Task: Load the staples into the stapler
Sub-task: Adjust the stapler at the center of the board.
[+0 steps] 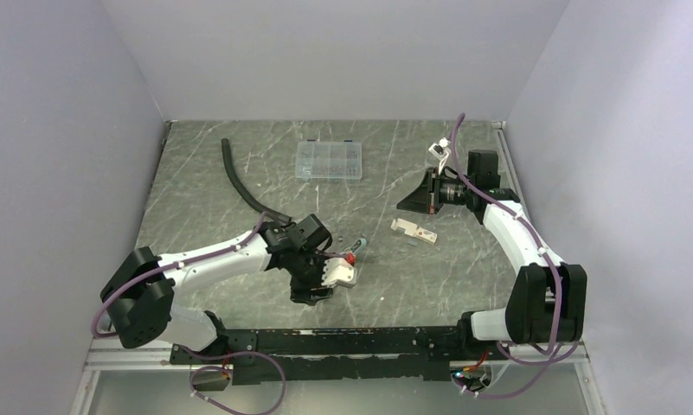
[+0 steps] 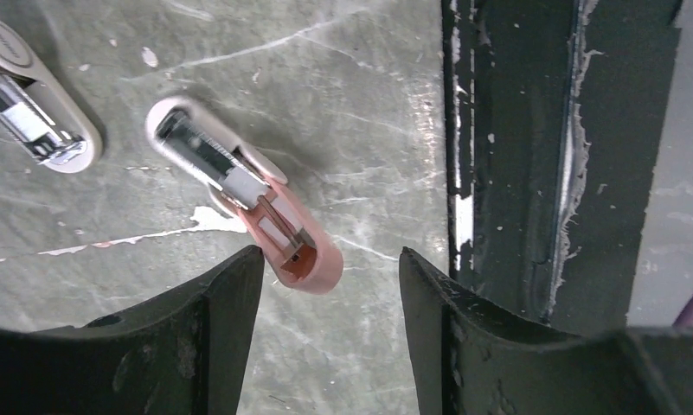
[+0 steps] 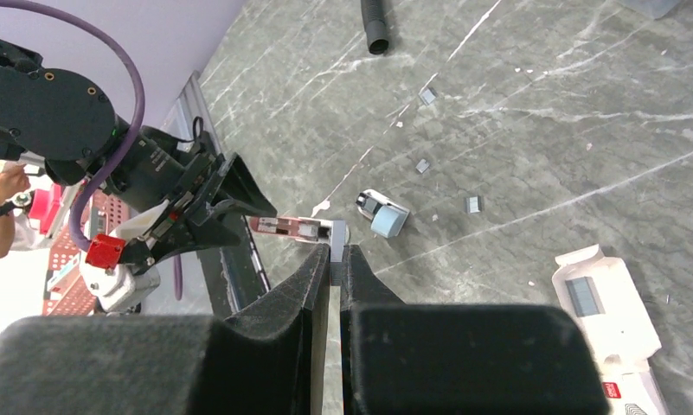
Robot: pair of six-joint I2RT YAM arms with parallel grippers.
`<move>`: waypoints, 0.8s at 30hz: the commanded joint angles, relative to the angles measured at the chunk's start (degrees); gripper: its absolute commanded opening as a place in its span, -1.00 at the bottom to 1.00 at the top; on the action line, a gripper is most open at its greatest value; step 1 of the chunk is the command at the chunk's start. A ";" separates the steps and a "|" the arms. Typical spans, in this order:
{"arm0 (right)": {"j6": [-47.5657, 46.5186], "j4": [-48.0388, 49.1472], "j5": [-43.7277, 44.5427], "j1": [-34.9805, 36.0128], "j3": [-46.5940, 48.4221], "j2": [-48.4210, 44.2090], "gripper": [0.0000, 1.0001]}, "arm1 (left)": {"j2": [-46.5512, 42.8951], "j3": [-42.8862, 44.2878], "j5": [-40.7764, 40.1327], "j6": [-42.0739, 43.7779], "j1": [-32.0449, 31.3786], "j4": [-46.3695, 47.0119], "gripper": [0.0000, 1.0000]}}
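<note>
A pink mini stapler lies opened on the marble table, its metal channel facing up. Its rear end reaches between the fingers of my left gripper, close to the left finger. That gripper is open and low over the front of the table. My right gripper hangs raised at the back right, shut on the staples, a thin silvery-grey strip sticking out past its fingertips. From the right wrist view the pink stapler lies far below.
A second pale stapler lies right of the pink one, blue-ended in the right wrist view. Loose staple bits dot the marble. A white carton, a clear parts box and a black hose lie farther back. A black rail edges the front.
</note>
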 commanded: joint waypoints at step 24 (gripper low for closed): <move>-17.14 -14.36 2.26 19.73 14.18 16.04 -1.00 | -9.46 4.85 -1.74 -3.91 18.93 4.34 0.62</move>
